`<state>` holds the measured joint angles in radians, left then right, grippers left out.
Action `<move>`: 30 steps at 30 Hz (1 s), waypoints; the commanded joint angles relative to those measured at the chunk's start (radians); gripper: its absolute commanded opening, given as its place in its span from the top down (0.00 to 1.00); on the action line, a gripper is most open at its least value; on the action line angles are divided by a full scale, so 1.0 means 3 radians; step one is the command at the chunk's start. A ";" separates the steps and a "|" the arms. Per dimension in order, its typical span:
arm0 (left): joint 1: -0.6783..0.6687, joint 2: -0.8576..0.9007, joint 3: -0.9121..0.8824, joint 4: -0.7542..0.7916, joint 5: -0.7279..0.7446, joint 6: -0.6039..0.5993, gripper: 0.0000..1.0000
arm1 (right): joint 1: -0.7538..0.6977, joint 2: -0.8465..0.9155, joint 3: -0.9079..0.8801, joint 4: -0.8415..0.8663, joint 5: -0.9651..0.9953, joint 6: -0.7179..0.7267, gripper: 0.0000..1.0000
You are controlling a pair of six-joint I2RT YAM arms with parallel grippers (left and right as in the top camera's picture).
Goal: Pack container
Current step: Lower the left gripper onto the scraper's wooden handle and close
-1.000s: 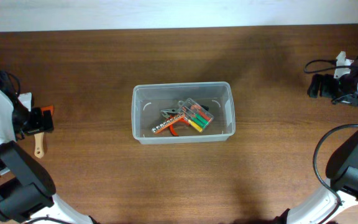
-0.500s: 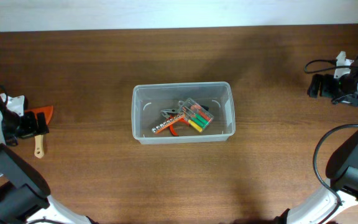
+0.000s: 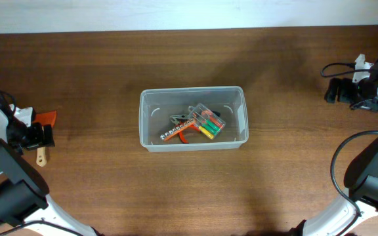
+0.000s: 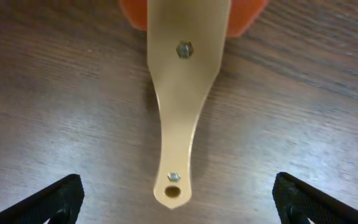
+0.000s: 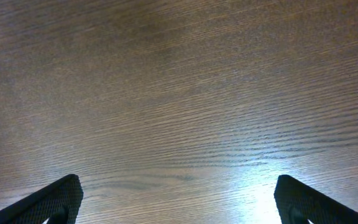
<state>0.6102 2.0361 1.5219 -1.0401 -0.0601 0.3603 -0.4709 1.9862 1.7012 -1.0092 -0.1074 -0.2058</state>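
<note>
Container (image 3: 161,110), a big clear tub with a rim, stands open at the middle of the brown bench (image 3: 110,196), well apart from both arms. It is part filled, and one tool lies outside it, so the step in hand looks like the pick-up of that last piece.

The left claw (image 4: 176,198) hangs near the bench's left edge, jaws spread as wide as they go and gripping nothing. Its wrist view looks straight down on a scraper (image 4: 183,106) lying flat, with a pale wooden handle and an orange blade at the top of the view. The fingertips straddle the handle's end without touching it. The next move, as I judge it, calls for lowering over the handle, closing across its narrow width, then carrying it right to the tub. A flat handle on a flat bench gives little to get under, so the grip may slip.

The right claw (image 5: 176,199) is likewise wide open and empty, over bare wood at the far right.

Inside the tub, right of centre, lies a small clear case (image 3: 207,121) of yellow, green and red pieces. It overlaps an orange-handled tool (image 3: 185,136), and next to that is an orange strip of small metal bits (image 3: 169,135), too small to name.
</note>
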 commanded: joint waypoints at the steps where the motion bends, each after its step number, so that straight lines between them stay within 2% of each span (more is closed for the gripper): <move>1: 0.0003 0.0045 -0.0010 0.0095 -0.0051 0.0244 0.01 | -0.0005 0.0003 -0.0009 0.0003 -0.0032 0.0017 0.01; 6: 0.0003 0.0045 -0.0010 0.0144 -0.0011 0.0342 0.01 | -0.0005 0.0003 -0.0009 0.0003 -0.0032 0.0017 0.01; 11: 0.0001 0.0045 -0.0010 0.0193 0.0280 0.0427 0.01 | -0.0005 0.0003 -0.0009 0.0003 -0.0032 0.0017 0.01; 20: -0.0001 0.0045 -0.0010 0.0314 0.0276 0.0529 0.01 | -0.0005 0.0003 -0.0009 0.0003 -0.0032 0.0017 0.01; 30: -0.0042 0.0214 -0.0010 0.0337 0.0128 0.0413 0.01 | -0.0005 0.0003 -0.0009 0.0003 -0.0032 0.0017 0.01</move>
<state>0.6079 2.0525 1.5219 -0.9375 0.0002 0.4973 -0.4709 1.9862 1.7012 -1.0092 -0.1074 -0.2058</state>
